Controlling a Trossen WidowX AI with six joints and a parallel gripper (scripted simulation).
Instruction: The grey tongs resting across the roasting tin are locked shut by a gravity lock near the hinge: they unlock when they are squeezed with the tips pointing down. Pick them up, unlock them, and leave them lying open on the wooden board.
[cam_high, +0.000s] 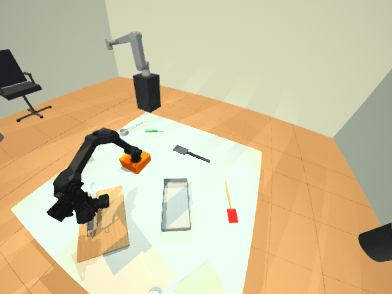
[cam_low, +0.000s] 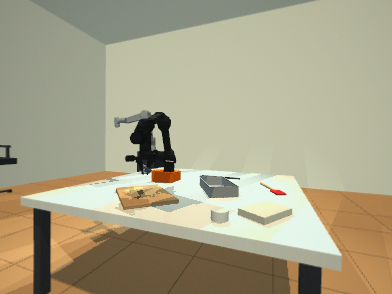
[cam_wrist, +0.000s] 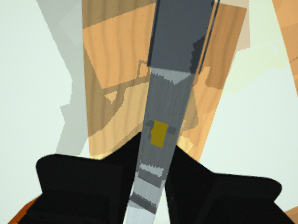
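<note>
The grey tongs (cam_wrist: 165, 100) run lengthwise between my fingers, with a dark section toward the top of the wrist view and a small yellow piece near the fingertips. Their arms look close together; whether they are locked is not clear, and their ends are cut off there. My gripper (cam_wrist: 151, 137) (cam_high: 94, 208) is shut on the tongs and holds them above the wooden board (cam_wrist: 117, 55) (cam_high: 118, 236) (cam_low: 155, 198). In the exterior view the tongs are too small and dark to make out. The roasting tin (cam_high: 190, 202) (cam_low: 226, 192) stands apart, with no tongs across it.
The arm's orange base (cam_high: 135, 163) (cam_low: 166, 176) stands behind the board. A black spatula (cam_high: 195, 154), a red-headed spatula (cam_high: 232, 215) (cam_low: 277, 192), a green-handled tool (cam_high: 151, 131) and a strainer (cam_high: 124, 132) lie on the table. A pale block (cam_low: 265, 211) and a white cylinder (cam_low: 219, 216) are at the front.
</note>
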